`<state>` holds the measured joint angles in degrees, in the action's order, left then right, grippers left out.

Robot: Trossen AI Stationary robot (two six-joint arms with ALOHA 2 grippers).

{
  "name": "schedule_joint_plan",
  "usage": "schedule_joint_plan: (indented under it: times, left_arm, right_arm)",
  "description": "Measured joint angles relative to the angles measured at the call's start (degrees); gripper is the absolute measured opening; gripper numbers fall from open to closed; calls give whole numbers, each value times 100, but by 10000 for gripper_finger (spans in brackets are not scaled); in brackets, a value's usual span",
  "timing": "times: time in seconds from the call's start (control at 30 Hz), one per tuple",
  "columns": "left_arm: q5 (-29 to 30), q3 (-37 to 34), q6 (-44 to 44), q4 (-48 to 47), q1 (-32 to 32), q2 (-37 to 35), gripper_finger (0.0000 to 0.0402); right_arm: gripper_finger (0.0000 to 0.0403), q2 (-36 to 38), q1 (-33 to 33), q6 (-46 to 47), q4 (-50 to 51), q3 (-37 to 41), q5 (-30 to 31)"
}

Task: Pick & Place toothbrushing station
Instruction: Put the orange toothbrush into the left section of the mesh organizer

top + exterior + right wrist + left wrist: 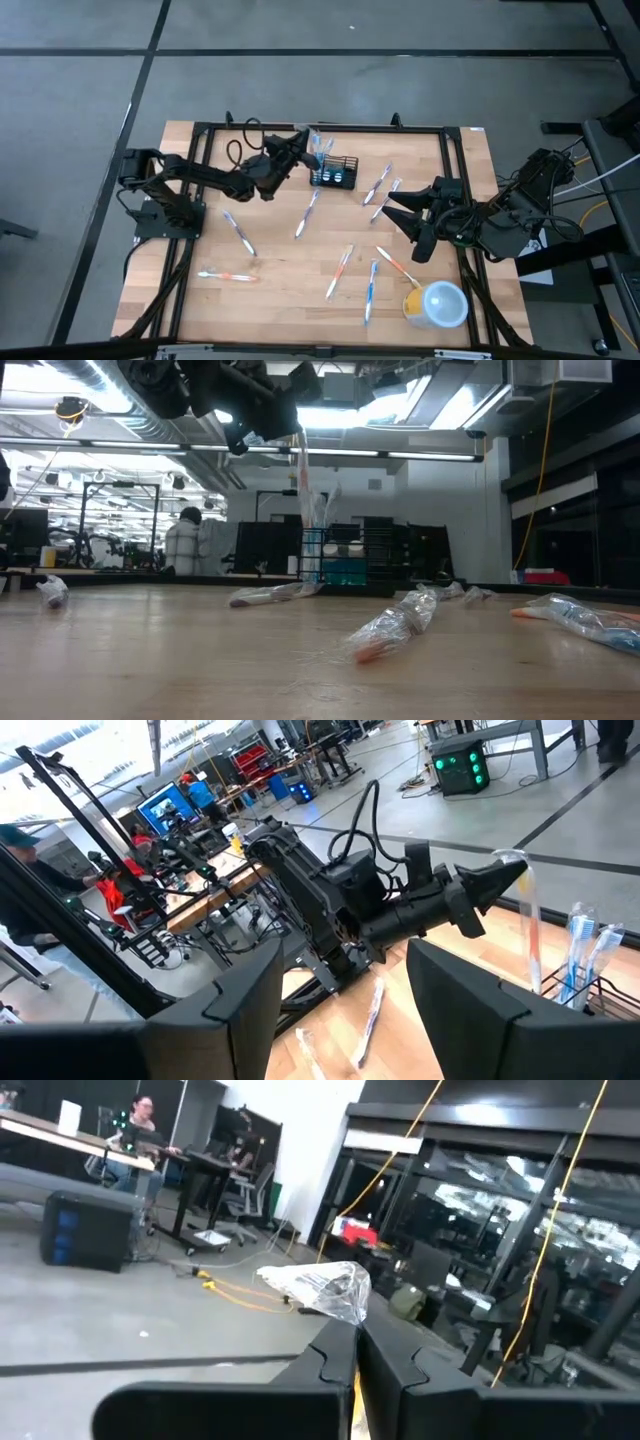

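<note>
Jaws of our left gripper (303, 143) are clenched on a plastic-wrapped toothbrush (527, 925), held upright just above the black mesh holder (334, 172) at the far middle of the desk (280, 275). Our right gripper (400, 218) hangs over the right side of the desk with its jaws released and nothing between them.

Nearest to us on the desk, at the front right corner, stands a yellow cup with a pale lid (438, 304). Around it and towards the middle lie several wrapped toothbrushes: an orange one (396, 265), a blue one (370, 290), another (339, 272) beside them, and one at the front left (226, 275). Further back lie one on the left (238, 231), one in the centre (307, 213) and a pair (381, 190) between the right gripper and the holder.

Two wrapped brushes (585, 950) already stand in the holder. Beyond the desk, a seated person (183, 542) shows in the room.
</note>
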<state>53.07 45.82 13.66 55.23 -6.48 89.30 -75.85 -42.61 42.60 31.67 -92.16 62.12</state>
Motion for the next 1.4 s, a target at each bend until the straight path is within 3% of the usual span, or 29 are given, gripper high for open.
schedule_joint_plan:
  times: [0.13, 0.37, 0.8, 1.03, 1.2, 1.4]
  left_arm:
    - [156, -4, 231, -41, 0, 245, 1]
    - [169, 15, 223, 817, 2, 466, 1]
    - [295, 225, -353, 433, -22, 402, 1]
    - [567, 214, 553, -795, -37, 642, 1]
    - [709, 114, 1321, -943, 23, 876, 1]
    - [638, 103, 2465, -1758, 113, 939, 15]
  right_arm:
    - [217, 0, 0, -21, 1, 0, -1]
    - [217, 2, 0, 29, -3, 0, -55]
    - [217, 2, 0, -19, 2, 2, -176]
    - [217, 2, 0, 5, -1, 0, -299]
    - [217, 2, -14, 48, -1, 1, -340]
    - [217, 2, -46, 48, -15, 1, -368]
